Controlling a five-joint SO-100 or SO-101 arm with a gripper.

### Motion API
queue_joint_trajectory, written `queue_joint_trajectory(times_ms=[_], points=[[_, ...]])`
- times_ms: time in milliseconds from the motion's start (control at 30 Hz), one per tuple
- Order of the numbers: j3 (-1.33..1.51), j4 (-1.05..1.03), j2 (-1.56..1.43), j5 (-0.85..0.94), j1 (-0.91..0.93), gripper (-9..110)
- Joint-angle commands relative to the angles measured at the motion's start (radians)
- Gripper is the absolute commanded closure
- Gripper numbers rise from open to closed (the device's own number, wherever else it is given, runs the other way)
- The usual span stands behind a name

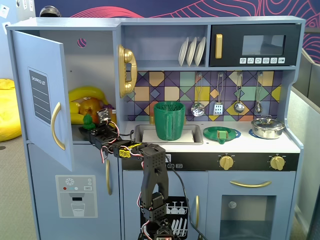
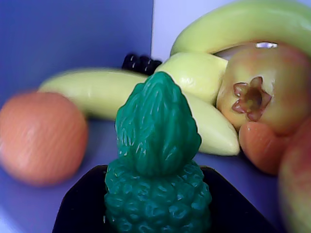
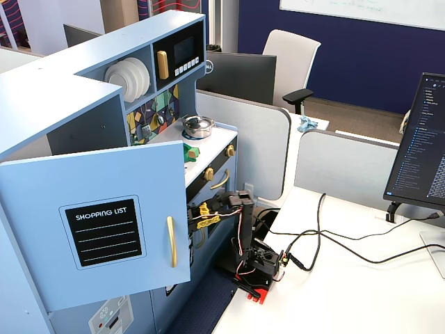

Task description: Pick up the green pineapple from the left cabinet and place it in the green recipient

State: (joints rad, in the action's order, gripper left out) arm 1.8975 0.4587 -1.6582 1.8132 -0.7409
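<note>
The green pineapple (image 2: 156, 165) fills the lower centre of the wrist view, upright, crown toward the top of the frame. Its body is bumpy and oval, its crown short and ridged, all one dark green. In a fixed view the green pineapple (image 1: 88, 121) sits at the left centre of the frame, on the shelf of the left cabinet (image 1: 95, 75), whose door stands open.

The gripper (image 1: 96, 128) reaches into the cabinet with the pineapple between its jaws. A black surface, likely a jaw, shows under and to both sides of the pineapple body at the bottom edge of the wrist view. The jaws have closed on it.

Risks, as judged from this position:
- The bumpy, tapering body may slip out of the jaws if contact falls on the crown.
- The bananas (image 2: 146, 104), an orange fruit (image 2: 41, 136) at the left and a reddish fruit (image 2: 262, 92) at the right lie near the pineapple. A sideways withdrawal may knock them off the shelf.
- The open door may obstruct the arm on its way out.

The green recipient (image 1: 169, 121) stands in the sink (image 1: 194, 134) at the centre of the fixed view, well apart from the cabinet shelf.
</note>
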Motion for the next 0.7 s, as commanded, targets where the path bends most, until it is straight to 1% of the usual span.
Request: queue_joint_trajectory(times_ms=[0, 133, 200, 267, 400, 500, 600, 667], points=[[0.133, 0.006, -0.278, 0.193, -0.069, 101], [0.354, -0.075, -0.620, 0.324, -0.121, 101], [0.428, -0.181, -0.799, 0.364, -0.121, 101], [0.480, -0.313, -0.974, 0.362, -0.072, 101], [0.523, -0.601, -1.253, 0.311, 0.132, 101], [0.463, -0.873, -1.385, 0.252, 0.299, 101], [0.365, -1.080, -1.390, 0.184, 0.482, 101], [0.308, -1.104, -1.330, 0.133, 0.568, 101]])
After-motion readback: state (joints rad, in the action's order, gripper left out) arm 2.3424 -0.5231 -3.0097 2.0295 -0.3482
